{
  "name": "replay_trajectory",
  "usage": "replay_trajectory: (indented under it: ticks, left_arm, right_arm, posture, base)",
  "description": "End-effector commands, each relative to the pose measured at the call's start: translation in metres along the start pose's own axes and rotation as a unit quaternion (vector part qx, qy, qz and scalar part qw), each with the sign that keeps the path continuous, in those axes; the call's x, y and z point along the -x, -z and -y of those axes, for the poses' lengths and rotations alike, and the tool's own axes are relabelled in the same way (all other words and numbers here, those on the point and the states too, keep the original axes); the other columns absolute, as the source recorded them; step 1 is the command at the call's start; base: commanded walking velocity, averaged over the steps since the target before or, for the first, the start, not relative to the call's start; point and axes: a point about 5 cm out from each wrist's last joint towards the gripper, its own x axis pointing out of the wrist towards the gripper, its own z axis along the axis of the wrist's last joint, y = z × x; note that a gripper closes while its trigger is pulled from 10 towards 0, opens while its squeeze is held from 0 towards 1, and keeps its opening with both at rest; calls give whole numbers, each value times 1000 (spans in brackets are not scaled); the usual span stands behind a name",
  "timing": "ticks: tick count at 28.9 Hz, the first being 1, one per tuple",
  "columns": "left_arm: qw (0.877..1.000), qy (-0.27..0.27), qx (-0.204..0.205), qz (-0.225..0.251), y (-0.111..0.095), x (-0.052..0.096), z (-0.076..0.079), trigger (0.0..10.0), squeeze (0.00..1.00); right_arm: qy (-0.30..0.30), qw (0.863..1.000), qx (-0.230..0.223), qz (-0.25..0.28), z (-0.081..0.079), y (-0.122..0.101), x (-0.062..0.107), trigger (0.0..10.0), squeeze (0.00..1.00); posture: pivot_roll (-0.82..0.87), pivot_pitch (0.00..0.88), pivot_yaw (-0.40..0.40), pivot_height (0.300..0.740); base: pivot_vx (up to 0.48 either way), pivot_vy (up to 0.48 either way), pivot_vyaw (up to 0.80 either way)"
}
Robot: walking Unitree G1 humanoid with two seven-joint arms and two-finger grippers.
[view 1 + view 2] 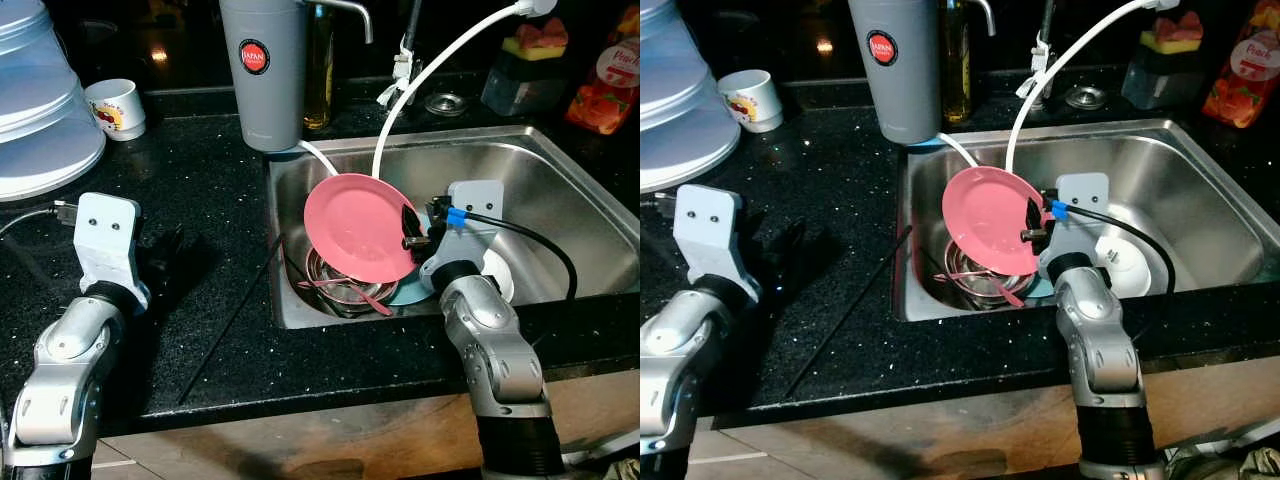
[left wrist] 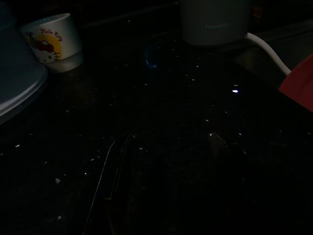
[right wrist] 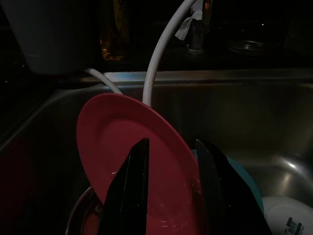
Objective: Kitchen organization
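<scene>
step: right claw (image 1: pixel 412 228) pinching the rim of the pink plate (image 1: pixel 355 225), tilted up over the sink (image 1: pixel 560 190) | next: likely lift it clear of the white hose (image 1: pixel 425 75), carry to worktop (image 1: pixel 200 200) | count: one pink plate, one mug (image 1: pixel 117 107), one grey jug (image 1: pixel 262 70) | left claw (image 1: pixel 165 255) hovers over worktop, cannot tell its opening

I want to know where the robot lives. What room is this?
It looks like a kitchen. There is a steel sink full of dishes, and the right gripper is holding a pink plate over it. A cartoon mug sits on the black countertop.
</scene>
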Motion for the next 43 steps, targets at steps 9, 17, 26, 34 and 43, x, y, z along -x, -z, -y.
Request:
replay_trajectory:
  ticks: [9, 17, 26, 34, 43]
  left_arm:
    - [1000, 1, 3, 7, -1, -2, 5, 10000, 0]
    - [1000, 1, 6, 9, -1, -3, 6, 10000, 0]
    - [1000, 0, 7, 12, -2, -4, 8, 10000, 0]
    - [1000, 8, 12, 14, -2, -7, 14, 10000, 0]
    - [1000, 1, 8, 15, -3, -7, 10, 10000, 0]
  right_arm:
    - [4, 1000, 7, 9, 2, -1, 3, 10000, 0]
    - [3, 1000, 6, 10, 1, -1, 2, 10000, 0]
    - [2, 1000, 7, 11, 1, -1, 1, 10000, 0]
    - [1, 1000, 3, 8, -1, 0, 0, 10000, 0]
    - [-1, 1000, 1, 5, -1, 1, 1, 10000, 0]
  posture:
    - [6, 43, 17, 740]
    - [6, 40, 16, 740]
    - [4, 34, 16, 740]
    - [4, 29, 19, 740]
    - [6, 36, 14, 740]
  base:
    - [0, 0, 0]
    - [0, 0, 0]
    - [0, 0, 0]
    - [0, 0, 0]
    - [0, 0, 0]
